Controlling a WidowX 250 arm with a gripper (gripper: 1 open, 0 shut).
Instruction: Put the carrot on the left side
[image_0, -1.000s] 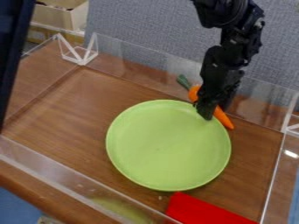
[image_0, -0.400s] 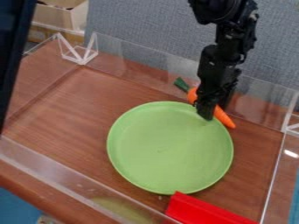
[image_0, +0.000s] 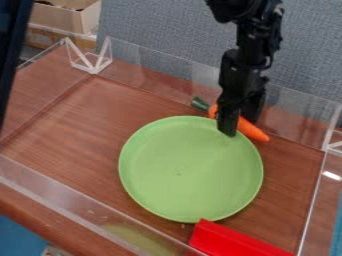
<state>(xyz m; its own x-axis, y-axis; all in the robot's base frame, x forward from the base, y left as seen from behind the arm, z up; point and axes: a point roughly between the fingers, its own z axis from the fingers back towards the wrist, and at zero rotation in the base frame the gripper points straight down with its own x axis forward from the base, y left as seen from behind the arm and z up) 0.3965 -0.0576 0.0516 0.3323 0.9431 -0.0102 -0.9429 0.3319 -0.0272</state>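
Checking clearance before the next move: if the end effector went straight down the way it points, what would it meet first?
Most likely the carrot, which lies right beneath the end effector at the green plate's far right edge. Depth is hard to judge from this single view.

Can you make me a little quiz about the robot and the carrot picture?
1. True or false: the carrot lies in the middle of the green plate.
2. What color is the flat block at the bottom edge? A) red B) blue C) yellow
3. Fill in: the gripper points straight ____ over the carrot.

Key: 1 false, it lies beside the plate's far right rim; 2 A; 3 down.
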